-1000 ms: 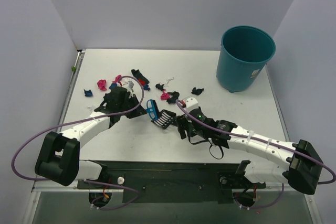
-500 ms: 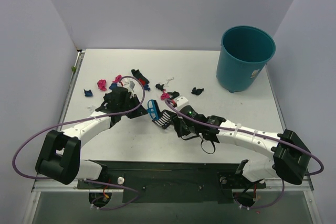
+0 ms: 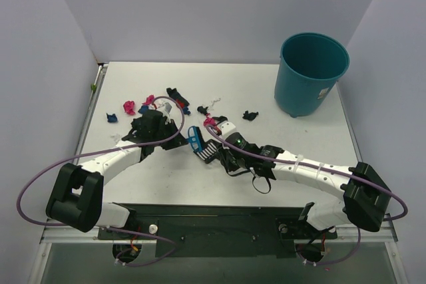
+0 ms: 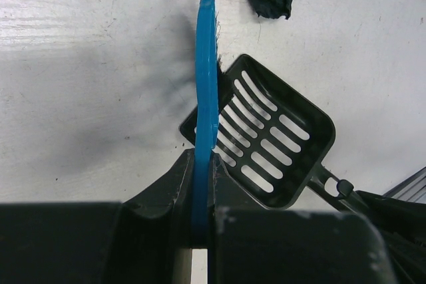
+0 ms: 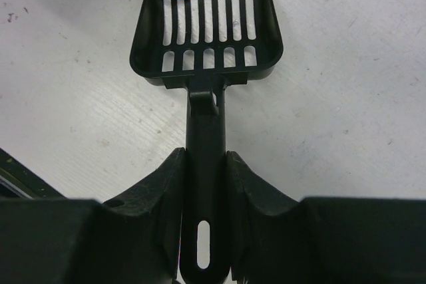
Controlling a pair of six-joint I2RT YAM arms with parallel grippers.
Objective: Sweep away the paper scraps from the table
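R hand (image 5: 205,167) closed in on scoop (image 5: 208,43) handle; L hand (image 4: 203,181) grips brush (image 4: 206,78).

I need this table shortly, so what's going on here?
Two robot arms are set up to sweep paper scraps. The left gripper is shut on a blue brush, the right gripper on a black scoop by its handle. The tools meet, with the brush at the scoop's mouth. The scoop looks empty; the scraps lie scattered on the table beyond. A teal bin stands far right.
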